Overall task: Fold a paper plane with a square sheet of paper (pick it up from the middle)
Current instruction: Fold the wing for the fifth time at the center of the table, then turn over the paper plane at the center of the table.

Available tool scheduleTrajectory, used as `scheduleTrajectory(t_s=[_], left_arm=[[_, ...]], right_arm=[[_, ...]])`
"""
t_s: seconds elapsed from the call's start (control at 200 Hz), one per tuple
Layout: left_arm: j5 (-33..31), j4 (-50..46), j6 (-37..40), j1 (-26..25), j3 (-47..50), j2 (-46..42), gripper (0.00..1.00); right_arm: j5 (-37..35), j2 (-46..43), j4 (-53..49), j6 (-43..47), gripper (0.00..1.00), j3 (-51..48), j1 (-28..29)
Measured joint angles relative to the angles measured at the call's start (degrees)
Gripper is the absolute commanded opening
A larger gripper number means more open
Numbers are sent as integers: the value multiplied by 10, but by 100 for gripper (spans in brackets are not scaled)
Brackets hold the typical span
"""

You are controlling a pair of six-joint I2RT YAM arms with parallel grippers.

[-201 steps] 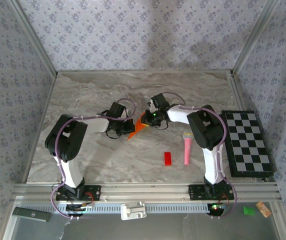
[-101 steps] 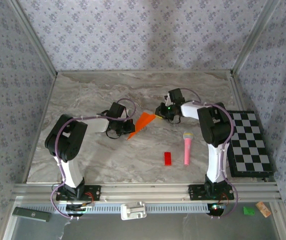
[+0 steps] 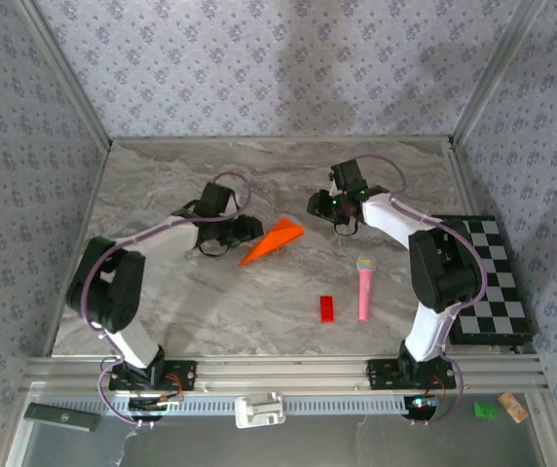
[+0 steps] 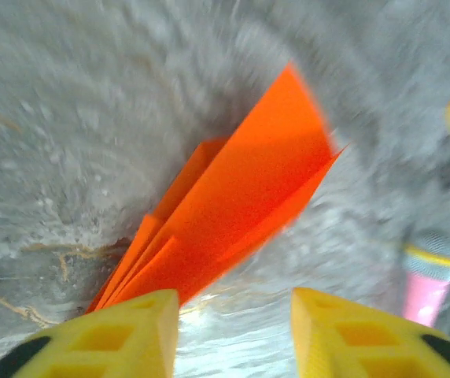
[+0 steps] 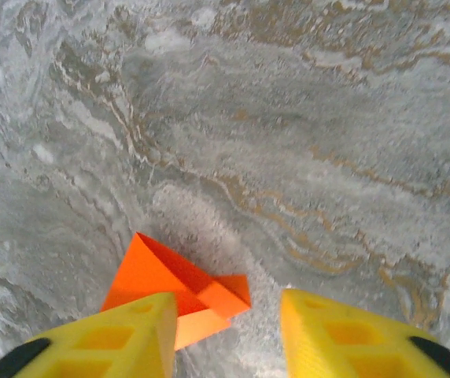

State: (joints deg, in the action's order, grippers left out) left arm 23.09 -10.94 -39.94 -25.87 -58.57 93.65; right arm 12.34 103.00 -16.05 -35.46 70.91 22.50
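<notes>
1. Table: grey marble-look top with brown veins, flat and matte. It sits in a booth with walls on three sides, papered in a pale lilac flower print.
2. Metal corner posts rise at the back corners. An aluminium rail runs along the near edge, with both arm bases bolted on it.
3. Paper plane: bright orange, a narrow folded dart lying flat on the marble at mid-table, between the two grippers. Its point aims near-left and its wide tail far-right.
4. Left gripper: just left of the plane and apart from it. In the left wrist view the left gripper has its yellow fingers parted partway with nothing held. The plane lies on the table ahead of them, layers and crease visible, slightly blurred.
5. Right gripper: near the plane's tail, a gap of bare marble between. In the right wrist view the right gripper is partly open and holds nothing. The plane's tail is just ahead of one finger.
6. Red block and pink microphone lie near-right of the plane, well apart from it and side by side.
7. Chessboard: black and white, flat at the table's right edge by the right arm.
</notes>
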Motion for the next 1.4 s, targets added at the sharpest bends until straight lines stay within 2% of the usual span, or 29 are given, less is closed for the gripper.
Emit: scheduleTrajectory(t_s=[0.15, 0.415, 0.67, 0.81, 1.084, 1.399], left_arm=[[-20, -21, 5, 50, 3, -73, 64], [-107, -65, 33, 132, 82, -187, 97], [-135, -87, 64, 177, 123, -231, 98], [-135, -89, 74, 184, 138, -234, 99], [-135, -91, 80, 184, 141, -237, 99], [-133, -91, 80, 184, 141, -238, 100]], right_arm=[[-48, -2, -57, -22, 56, 17, 51], [-116, 38, -130, -120, 65, 108, 158], [-141, 134, -191, -212, 70, 195, 205], [-165, 154, -228, -254, 68, 218, 215], [-194, 154, -256, -313, 50, 207, 218], [-195, 154, -258, -327, 32, 200, 219]])
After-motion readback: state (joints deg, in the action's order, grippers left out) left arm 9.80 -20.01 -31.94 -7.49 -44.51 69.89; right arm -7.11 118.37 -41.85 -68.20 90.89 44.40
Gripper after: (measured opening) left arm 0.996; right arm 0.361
